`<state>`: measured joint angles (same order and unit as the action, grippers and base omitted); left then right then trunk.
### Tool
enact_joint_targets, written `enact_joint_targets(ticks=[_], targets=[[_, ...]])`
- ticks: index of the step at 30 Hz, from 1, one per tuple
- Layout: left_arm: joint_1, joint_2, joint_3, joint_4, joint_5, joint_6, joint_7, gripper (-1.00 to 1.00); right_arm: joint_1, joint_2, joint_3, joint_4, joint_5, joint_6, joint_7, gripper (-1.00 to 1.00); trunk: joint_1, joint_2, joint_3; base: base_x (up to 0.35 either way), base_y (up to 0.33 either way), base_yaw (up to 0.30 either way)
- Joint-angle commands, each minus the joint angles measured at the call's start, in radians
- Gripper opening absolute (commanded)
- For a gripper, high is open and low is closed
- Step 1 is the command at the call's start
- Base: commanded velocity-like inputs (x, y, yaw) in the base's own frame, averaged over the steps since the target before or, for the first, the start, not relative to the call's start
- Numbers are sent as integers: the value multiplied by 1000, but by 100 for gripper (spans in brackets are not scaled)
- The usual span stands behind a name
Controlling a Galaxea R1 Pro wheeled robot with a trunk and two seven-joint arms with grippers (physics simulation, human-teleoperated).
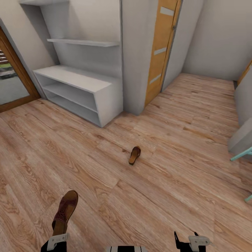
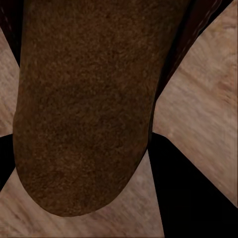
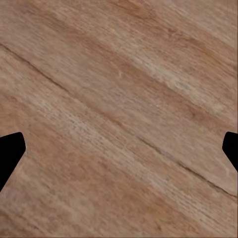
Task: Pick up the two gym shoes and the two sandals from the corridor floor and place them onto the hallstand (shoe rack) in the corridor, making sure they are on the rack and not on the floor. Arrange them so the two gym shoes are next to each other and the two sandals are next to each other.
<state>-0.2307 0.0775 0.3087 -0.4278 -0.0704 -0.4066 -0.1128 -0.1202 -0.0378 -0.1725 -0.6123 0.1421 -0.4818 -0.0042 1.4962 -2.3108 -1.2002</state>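
Observation:
One dark brown sandal (image 1: pixel 65 210) is held up at the lower left of the head view, with my left gripper (image 1: pixel 57 241) shut on its heel end. Its brown sole (image 2: pixel 84 99) spreads across the left wrist view between the black fingers (image 2: pixel 191 198). The other sandal (image 1: pixel 134 155) lies on the wood-grain corridor floor (image 1: pixel 175 168) mid-view. The pale grey hallstand (image 1: pixel 75 77) stands at the upper left, its bench top and shelves bare. My right gripper (image 1: pixel 188 243) hangs open over bare planks (image 3: pixel 119 148). The gym shoes are out of view.
A grey wall pillar (image 1: pixel 134 56) and an orange wooden door (image 1: pixel 162 49) stand right of the hallstand. A glass door with a wooden frame (image 1: pixel 10 80) is at the far left. Grey furniture (image 1: pixel 241 136) and a teal frame (image 1: pixel 243 154) sit at the right edge.

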Motion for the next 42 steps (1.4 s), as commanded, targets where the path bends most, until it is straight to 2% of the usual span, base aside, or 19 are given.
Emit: enact_joint_targets(ticks=[1, 30, 42], targets=[[-1, -1, 9, 1, -9, -3, -9, -100, 0, 1, -5, 0, 11, -3, 0, 100, 0, 0, 1, 228, 216, 0], [-1, -2, 9, 21, -11, -5, -10, -100, 0, 0, -5, 0, 10, -3, 0, 100, 0, 0, 45, 187, 291, -1], [-1, -2, 9, 21, -8, -5, -10, -100, 0, -1, -5, 0, 10, -3, 0, 100, 0, 0, 64, 250, 255, -100]])
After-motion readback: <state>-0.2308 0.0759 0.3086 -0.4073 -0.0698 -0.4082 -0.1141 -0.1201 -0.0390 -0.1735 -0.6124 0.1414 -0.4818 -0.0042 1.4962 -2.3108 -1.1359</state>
